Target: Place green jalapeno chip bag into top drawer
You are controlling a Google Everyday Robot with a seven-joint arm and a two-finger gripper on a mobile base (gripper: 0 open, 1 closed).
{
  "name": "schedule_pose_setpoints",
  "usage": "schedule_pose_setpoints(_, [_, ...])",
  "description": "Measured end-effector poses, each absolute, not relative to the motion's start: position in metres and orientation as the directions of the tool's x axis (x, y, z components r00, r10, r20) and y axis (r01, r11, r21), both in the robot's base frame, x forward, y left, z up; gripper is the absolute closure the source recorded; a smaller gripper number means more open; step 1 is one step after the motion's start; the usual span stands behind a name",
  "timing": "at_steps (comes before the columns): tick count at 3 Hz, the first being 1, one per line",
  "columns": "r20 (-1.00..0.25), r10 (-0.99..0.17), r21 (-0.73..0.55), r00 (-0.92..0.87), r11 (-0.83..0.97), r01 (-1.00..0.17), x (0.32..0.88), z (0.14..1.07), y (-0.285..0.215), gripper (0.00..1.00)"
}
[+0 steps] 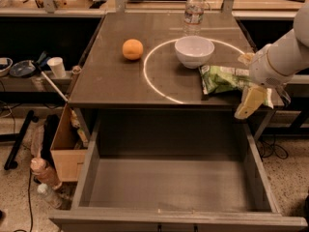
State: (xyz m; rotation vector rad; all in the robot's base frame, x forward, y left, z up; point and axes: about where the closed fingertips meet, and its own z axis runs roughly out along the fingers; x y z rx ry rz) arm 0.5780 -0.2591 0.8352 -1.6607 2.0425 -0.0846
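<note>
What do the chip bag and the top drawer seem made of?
The green jalapeno chip bag looks like foil or plastic film: crinkled, shiny. The top drawer is probably metal: grey, matte, straight walls. The tool hangs at the bag's right end.

Matt plastic gripper [250, 102] at crinkly foil bag [222, 78].
</note>
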Motion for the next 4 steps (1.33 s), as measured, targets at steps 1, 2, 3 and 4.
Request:
schedule_pose_setpoints(1, [-0.341, -0.931, -0.362, -0.127, 0.255, -0.896, 0.5807, 0.8356, -0.2587, 0.18])
schedule_pose_setpoints(2, [-0.341, -0.931, -0.362, -0.127, 0.255, -0.896, 0.5807, 0.8356, -0.2587, 0.42])
schedule_pose_setpoints(3, [-0.341, -0.931, -0.362, -0.127, 0.255, -0.896, 0.5807, 0.8356, -0.2587, 0.64])
schedule_pose_setpoints(4, [-0.341, -0.931, -0.362, -0.127, 0.255, -0.896, 0.5807, 0.8355, -0.2587, 0.88])
